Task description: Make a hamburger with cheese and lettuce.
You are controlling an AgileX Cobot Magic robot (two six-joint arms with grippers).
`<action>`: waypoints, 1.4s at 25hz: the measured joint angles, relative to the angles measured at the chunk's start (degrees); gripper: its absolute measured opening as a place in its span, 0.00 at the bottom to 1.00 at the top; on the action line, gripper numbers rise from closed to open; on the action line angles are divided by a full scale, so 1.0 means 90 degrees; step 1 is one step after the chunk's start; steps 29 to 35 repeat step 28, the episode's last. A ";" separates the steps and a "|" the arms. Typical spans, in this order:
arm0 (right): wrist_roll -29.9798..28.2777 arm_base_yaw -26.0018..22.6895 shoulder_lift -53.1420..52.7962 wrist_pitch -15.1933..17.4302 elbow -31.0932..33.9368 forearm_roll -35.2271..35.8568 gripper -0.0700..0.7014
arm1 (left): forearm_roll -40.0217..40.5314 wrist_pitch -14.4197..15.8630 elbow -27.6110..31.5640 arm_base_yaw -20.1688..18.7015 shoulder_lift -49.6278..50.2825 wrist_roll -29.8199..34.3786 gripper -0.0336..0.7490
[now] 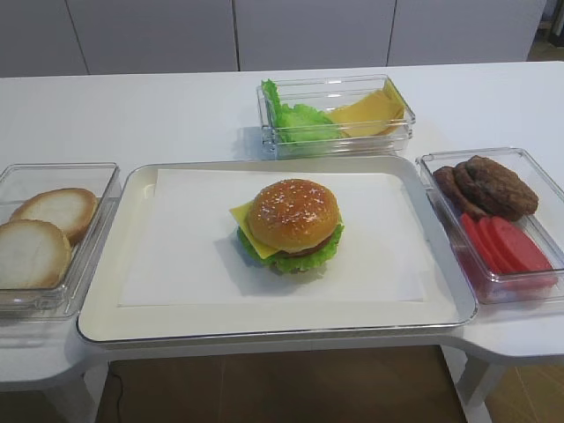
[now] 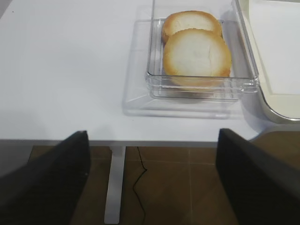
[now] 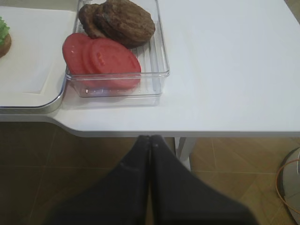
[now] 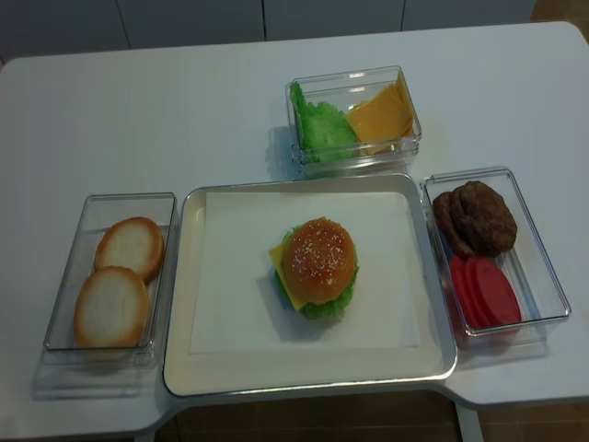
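The hamburger (image 1: 291, 225) sits in the middle of the white paper (image 1: 194, 238) on the big tray (image 1: 115, 308). It looks all done. The sesame bun top is on. A corner of the yellow cheese (image 1: 242, 216) pokes out on the left side. The frilly green lettuce (image 1: 308, 260) sticks out under the patty, along the front.

No arm shows in either high view. Both are back at the near edge of the table.

The left gripper (image 2: 150, 178) has its two dark fingers far apart, at the bottom left and bottom right of its own view. Nothing is between them. In front of it is the clear box with the two bun halves (image 2: 194, 49).

The right gripper (image 3: 149, 140) has its fingers pressed together, with nothing in them. Just ahead of it is the clear box with the brown patties (image 3: 124, 21) and the red tomato slices (image 3: 105, 61).

From both grippers the burger lies ahead and toward the middle of the table. The right wrist view catches a bit of it at its far left edge. Neither arm looks much nearer. The burger is round, so it has no long side to line up with. I think nothing more needs picking up.
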 joint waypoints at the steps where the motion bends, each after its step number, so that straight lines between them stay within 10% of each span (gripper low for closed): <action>1: 0.0000 0.0000 0.0000 0.0000 0.0000 0.0000 0.03 | 0.0000 0.0000 0.0000 0.0000 0.0000 0.0000 0.83; 35: -0.0013 0.0000 0.0000 0.0000 0.0000 0.0000 0.03 | 0.0000 0.0000 0.0000 0.0000 0.0000 -0.0011 0.83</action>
